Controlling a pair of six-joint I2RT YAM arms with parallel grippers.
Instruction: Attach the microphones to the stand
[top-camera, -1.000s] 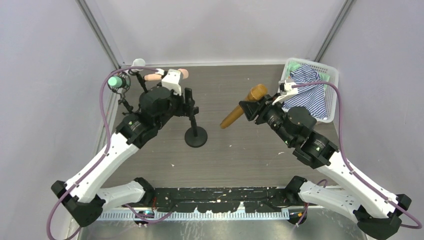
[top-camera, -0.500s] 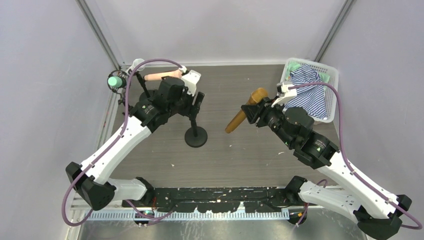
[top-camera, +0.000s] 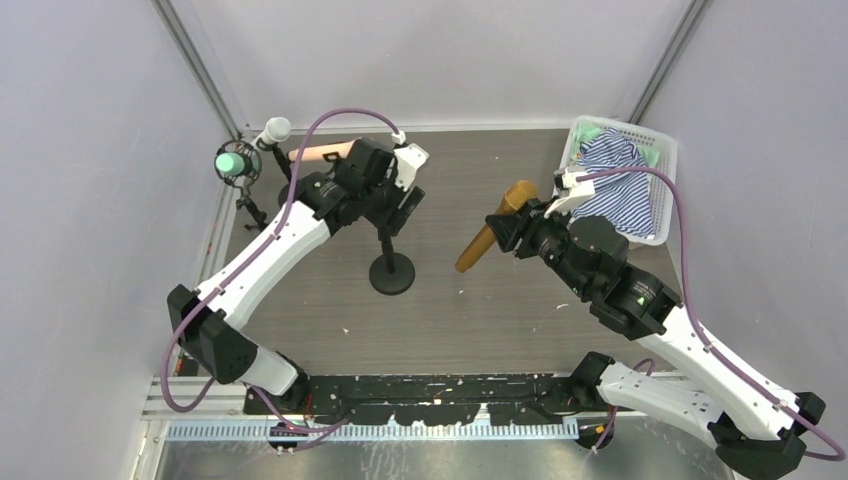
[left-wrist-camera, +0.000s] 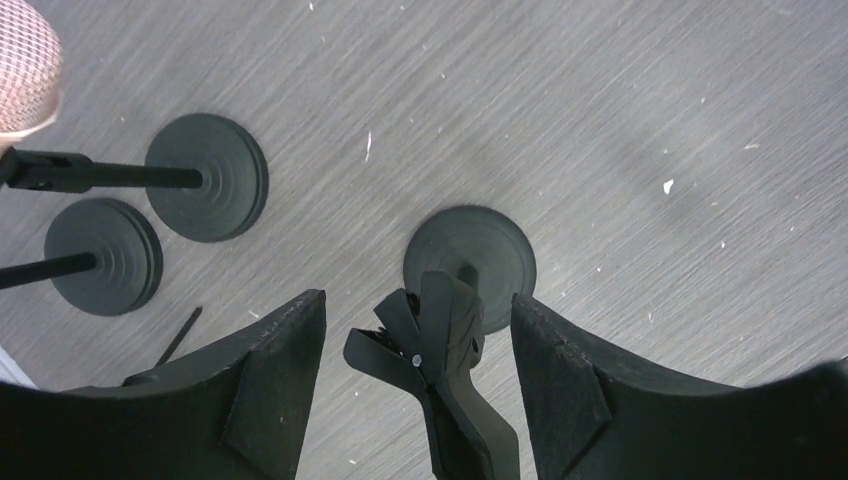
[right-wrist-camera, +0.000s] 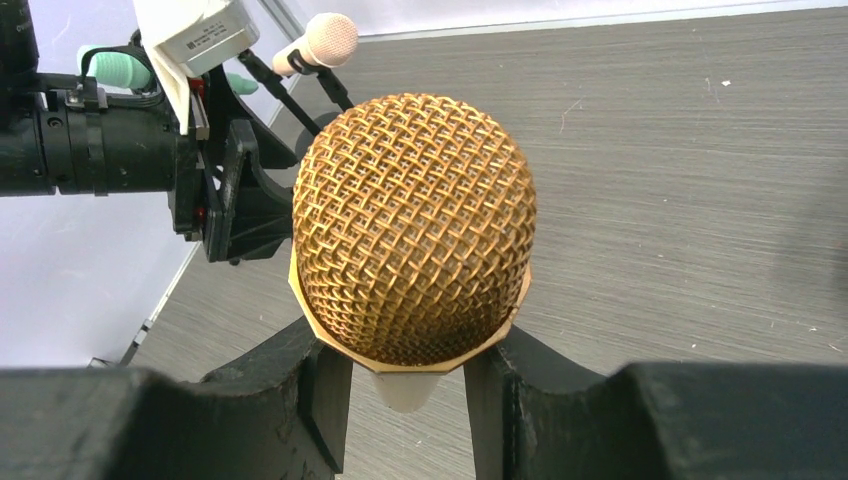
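Task item in play: golden-brown mic (top-camera: 493, 228), held over the counter (top-camera: 480, 330) right of centre. It is tilted, w/ mesh head (right-wrist-camera: 413, 228) toward far right & handle end pointing near-left. R jaws are clamped narrow on its body just below the head, same grip as 1 s ago. The mic has shifted only slightly nearer & rightward since then.

Left of it is the empty stand (top-camera: 392, 270): round base on the counter, clip (left-wrist-camera: 430, 350) on top w/ nothing in it. L jaws are open about three-quarters, one finger each side of that clip, w/ gaps both sides in wrist view.

Biggest change: 1 s ago L arm (top-camera: 270, 250) was higher up, already at the empty stand. Now it has come down lower at the empty stand.

Peach-pink mic (top-camera: 322, 153) lies roughly level behind the L wrist, partly hidden. White mic (top-camera: 273, 131) & mint green mic (top-camera: 233, 163) sit at the far-left corner, as before.

Far right: basket (top-camera: 650, 130) w/ striped cloth (top-camera: 610, 185), unmoved.
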